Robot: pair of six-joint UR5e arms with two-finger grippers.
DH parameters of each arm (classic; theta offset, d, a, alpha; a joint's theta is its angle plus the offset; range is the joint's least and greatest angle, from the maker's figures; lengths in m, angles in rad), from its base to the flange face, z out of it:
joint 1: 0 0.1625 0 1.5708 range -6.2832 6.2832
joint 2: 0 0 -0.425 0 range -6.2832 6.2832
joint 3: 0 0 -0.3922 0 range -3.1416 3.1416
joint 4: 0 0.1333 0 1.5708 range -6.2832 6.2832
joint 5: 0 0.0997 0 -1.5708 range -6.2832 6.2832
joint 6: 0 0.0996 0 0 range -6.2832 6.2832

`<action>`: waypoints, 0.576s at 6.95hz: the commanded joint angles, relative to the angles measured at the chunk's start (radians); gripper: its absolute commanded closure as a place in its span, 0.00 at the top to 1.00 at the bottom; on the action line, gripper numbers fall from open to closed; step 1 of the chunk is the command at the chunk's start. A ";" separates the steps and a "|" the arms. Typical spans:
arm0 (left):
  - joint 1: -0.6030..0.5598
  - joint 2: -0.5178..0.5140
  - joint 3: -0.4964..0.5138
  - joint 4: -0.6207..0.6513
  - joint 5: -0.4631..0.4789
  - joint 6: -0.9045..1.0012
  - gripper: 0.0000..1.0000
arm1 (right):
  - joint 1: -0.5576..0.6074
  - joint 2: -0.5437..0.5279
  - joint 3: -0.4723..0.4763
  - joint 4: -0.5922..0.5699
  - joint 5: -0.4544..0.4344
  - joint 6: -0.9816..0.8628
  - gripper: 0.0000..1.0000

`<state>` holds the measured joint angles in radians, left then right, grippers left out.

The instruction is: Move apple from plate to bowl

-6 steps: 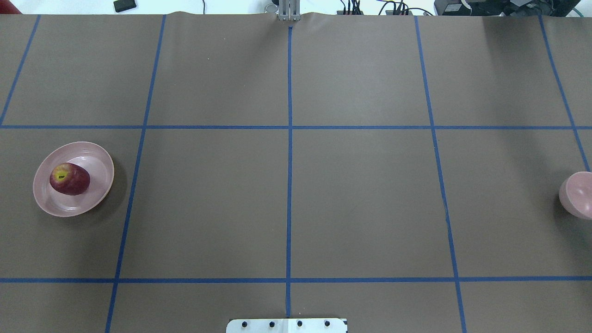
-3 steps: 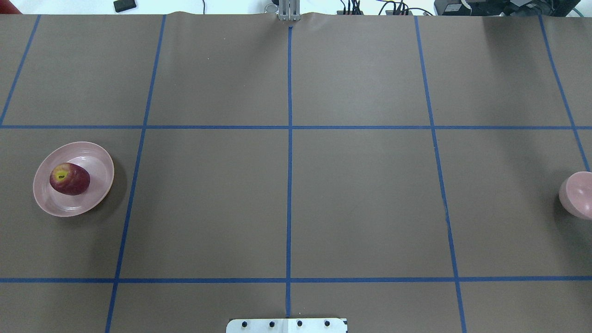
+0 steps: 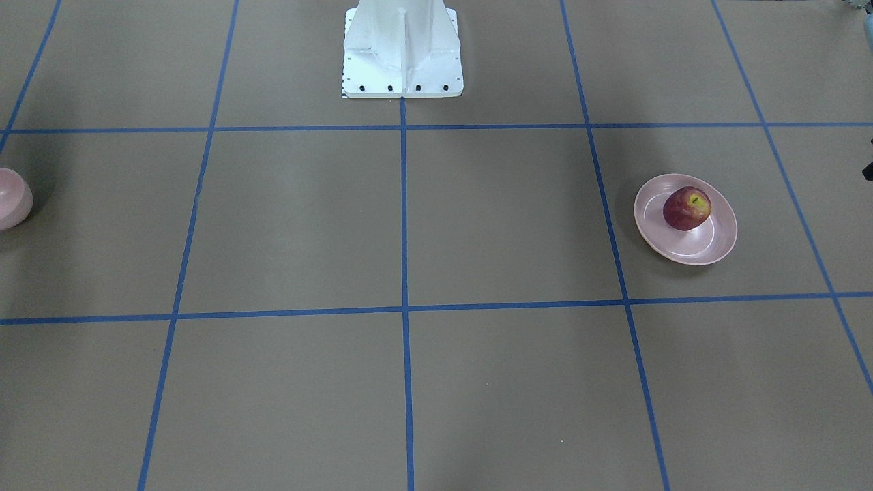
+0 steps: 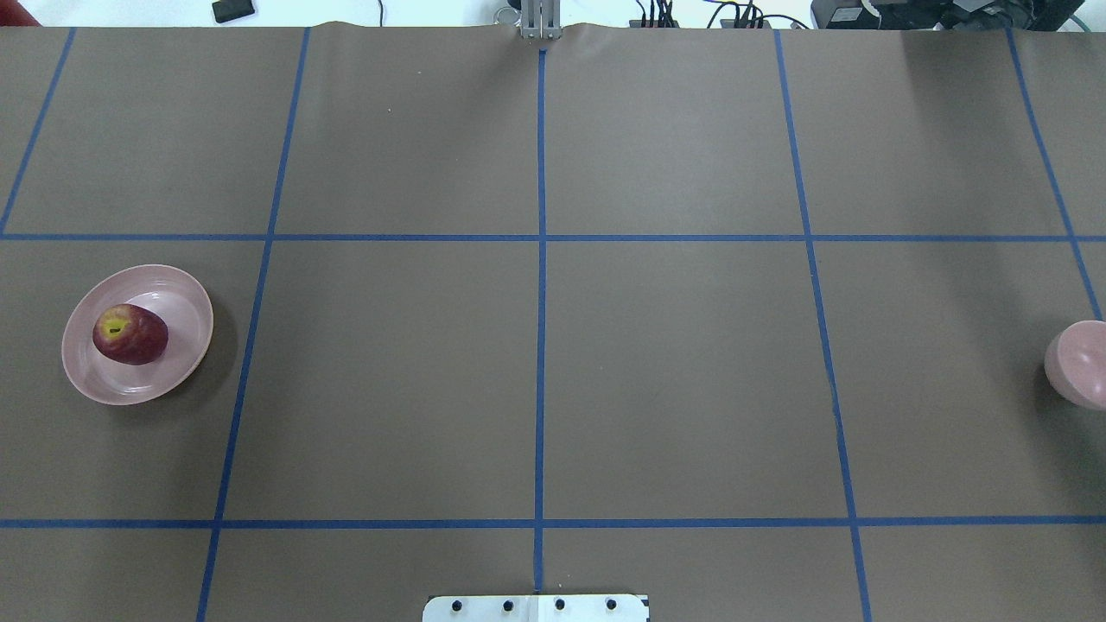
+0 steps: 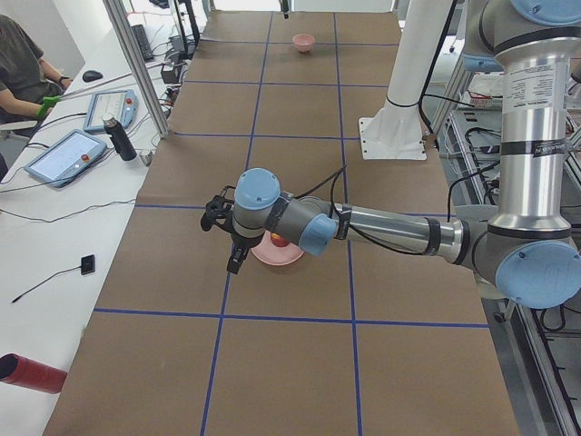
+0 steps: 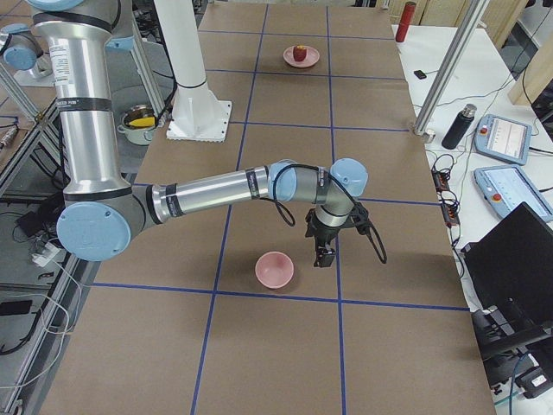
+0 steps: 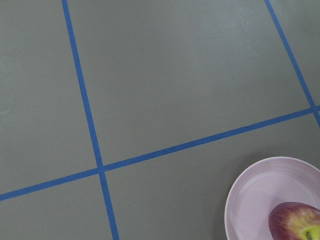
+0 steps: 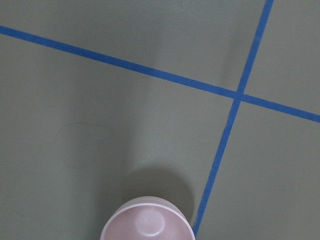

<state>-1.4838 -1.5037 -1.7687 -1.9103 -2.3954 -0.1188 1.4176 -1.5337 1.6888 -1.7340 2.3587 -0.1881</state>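
Observation:
The dark-red apple [image 4: 130, 334] lies on the pale-pink plate [image 4: 186, 333] at the table's left; both show in the front view, apple [image 3: 687, 208] and plate [image 3: 689, 247], and at the left wrist view's bottom right, apple [image 7: 297, 222] and plate [image 7: 250, 200]. The small pink bowl [image 4: 1080, 363] stands empty at the far right edge and shows in the right wrist view [image 8: 148, 222]. My left gripper [image 5: 234, 259] hangs above the table beside the plate. My right gripper [image 6: 324, 257] hangs beside the bowl [image 6: 274, 270]. I cannot tell whether either is open or shut.
The white robot pedestal [image 3: 402, 54] stands at the table's middle near edge. Beyond the far edge are a desk with tablets [image 5: 65, 156], a bottle [image 5: 119, 138], metal posts [image 5: 136, 68] and a seated person [image 5: 18, 64]. Blue tape lines grid the brown table.

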 commanded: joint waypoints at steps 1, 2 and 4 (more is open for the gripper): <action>-0.001 0.007 0.011 -0.001 0.002 -0.004 0.98 | 0.000 -0.019 -0.001 0.094 0.016 0.019 1.00; -0.001 0.005 0.008 0.007 0.001 -0.007 0.98 | 0.000 -0.019 0.009 0.096 0.021 0.018 1.00; -0.001 0.008 0.024 0.004 -0.002 -0.010 0.98 | 0.000 -0.020 0.011 0.097 0.017 0.018 1.00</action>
<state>-1.4849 -1.4967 -1.7545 -1.9046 -2.3952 -0.1269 1.4174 -1.5538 1.6978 -1.6387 2.3764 -0.1710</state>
